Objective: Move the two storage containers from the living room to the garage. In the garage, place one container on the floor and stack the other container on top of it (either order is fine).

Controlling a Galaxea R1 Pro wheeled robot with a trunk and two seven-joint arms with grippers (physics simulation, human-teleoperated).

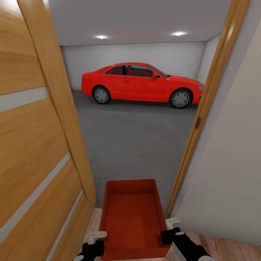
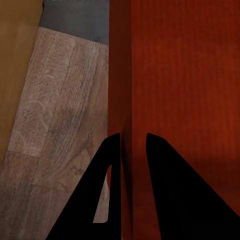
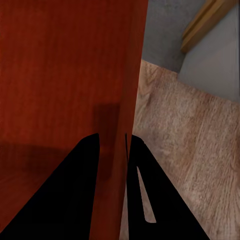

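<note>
At the garage doorway, left gripper (image 2: 132,150) and right gripper (image 3: 112,147) clamp 1 storage container's (image 1: 132,214) side walls.

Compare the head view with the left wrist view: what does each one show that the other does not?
Head view alone: the red car, ceiling lights, the right gripper on the storage container's right wall. Left wrist view alone: a close look at the fingers straddling the container's left wall. Both: the left gripper, the container, wood floor, grey garage floor.

The orange-red ribbed plastic bin (image 1: 132,217) shows its near wall just above the head view's six o'clock edge; the glossy red car's (image 1: 141,84) nose hides behind the wooden door frame (image 1: 206,105) at three o'clock.
</note>
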